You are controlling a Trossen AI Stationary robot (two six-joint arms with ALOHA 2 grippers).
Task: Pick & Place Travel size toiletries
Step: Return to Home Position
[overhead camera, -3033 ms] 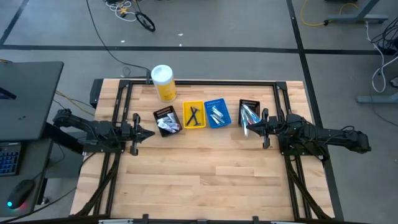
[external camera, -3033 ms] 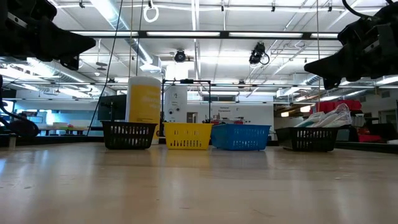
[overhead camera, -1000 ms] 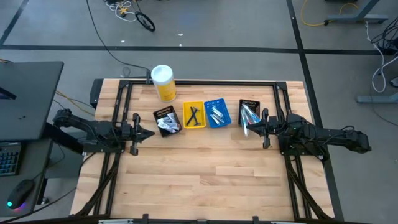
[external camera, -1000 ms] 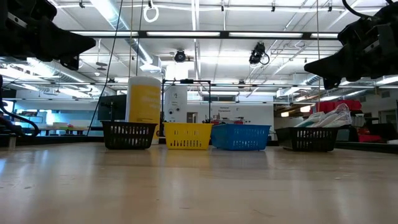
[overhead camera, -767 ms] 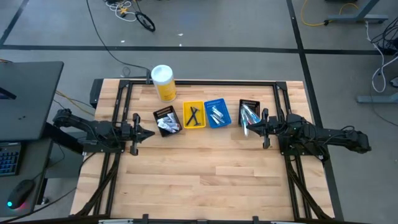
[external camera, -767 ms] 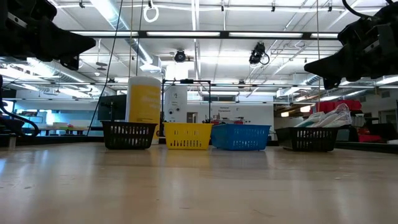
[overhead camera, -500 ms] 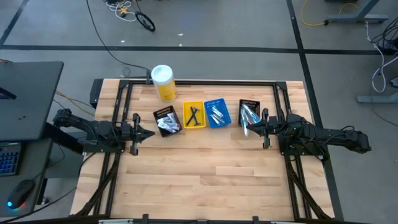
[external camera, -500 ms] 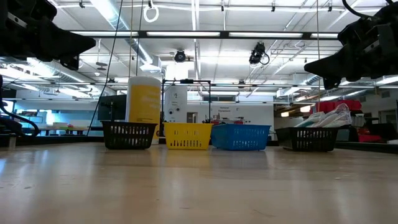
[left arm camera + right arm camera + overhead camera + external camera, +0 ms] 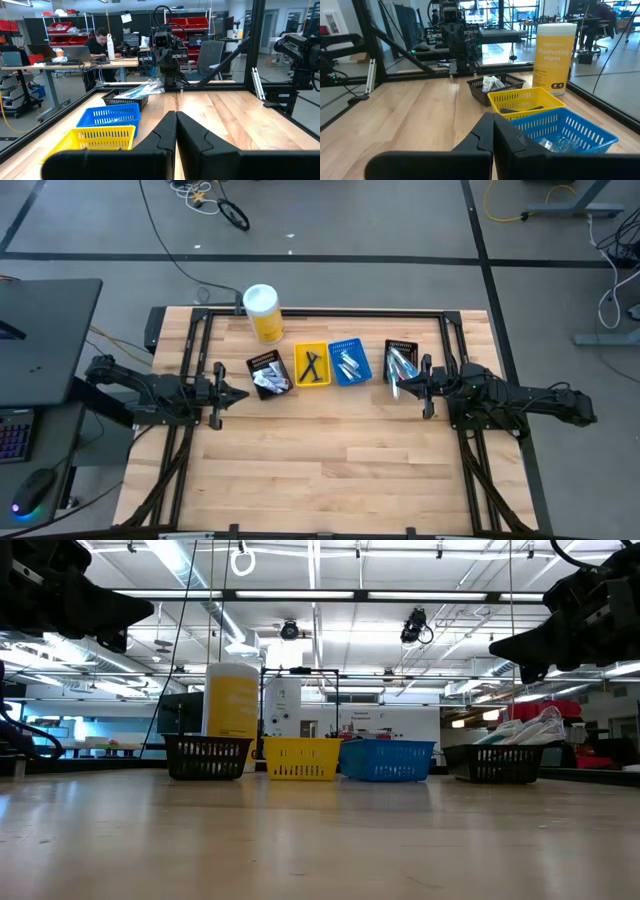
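Between the two grippers, on the far half of the table (image 9: 330,455), four small baskets stand in a row with narrow gaps between them, and the travel size toiletries lie inside. White tubes (image 9: 271,384) are in the left black basket (image 9: 207,758), and dark-handled pieces (image 9: 313,366) are in the yellow basket (image 9: 300,760). Silvery pieces (image 9: 348,364) are in the blue basket (image 9: 387,762), and wrapped toothbrushes (image 9: 399,366) are heaped above the rim of the right black basket (image 9: 497,768). The left gripper (image 9: 244,393) hangs above the wood with its fingers pressed together on nothing. The left black basket sits just ahead of its tips, slightly toward the far edge. The right gripper (image 9: 394,387) faces it from the other side, likewise closed and empty. From above, its tips fall over the near corner of the right black basket, while the low view shows that arm well clear above the rim. Past the left gripper, behind the left black basket, a yellow canister (image 9: 263,315) of wipes with a white lid stands close to the table's far edge. Black frame rails (image 9: 320,312) run along that edge and down both sides beneath the arms. On the near side of both grippers the board is bare wood out to its front edge. A person (image 9: 102,42) sits at a desk in the room beyond.
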